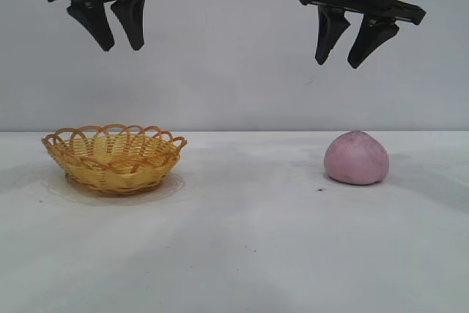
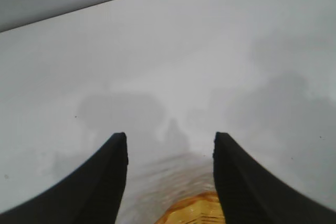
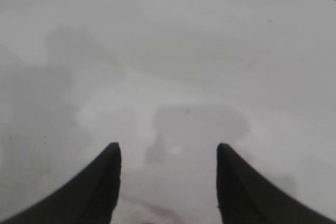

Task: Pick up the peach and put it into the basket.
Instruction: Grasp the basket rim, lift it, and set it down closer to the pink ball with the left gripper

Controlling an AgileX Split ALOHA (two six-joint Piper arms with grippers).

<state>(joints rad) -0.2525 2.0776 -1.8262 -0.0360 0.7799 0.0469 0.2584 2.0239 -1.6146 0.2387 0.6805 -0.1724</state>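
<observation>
Two arms are seen raised high above a white table point(image 1: 249, 240), with both grippers pointed downward and nothing held in either. The left gripper point(image 1: 121, 40) is hung over the basket point(image 1: 113, 157), its two dark fingers point(image 1: 91, 23) spread slightly apart with empty air between them. The right gripper point(image 1: 343, 53) is hung well above the peach point(image 1: 356, 157), tilted a little, with its fingers point(image 1: 330, 34) likewise parted and closed on nothing.

The peach is shown resting on the table at the right side of the exterior view, well apart from the basket. It is seen as a matte, dusty pink dome with a faintly pointed top and a flat underside, touched by neither gripper.

The basket is set on the table at the left, upright and shallow, woven in yellow with an orange-brown looped rim and base. Nothing can be seen inside it from this level angle.

In the left wrist view, the gripper point(image 2: 170, 182) is framed with its fingers apart, and a yellow edge of the basket point(image 2: 191, 211) is caught between them. In the right wrist view, the gripper point(image 3: 168, 182) is shown spread over bare table point(image 3: 173, 66), marked only by shadows.
</observation>
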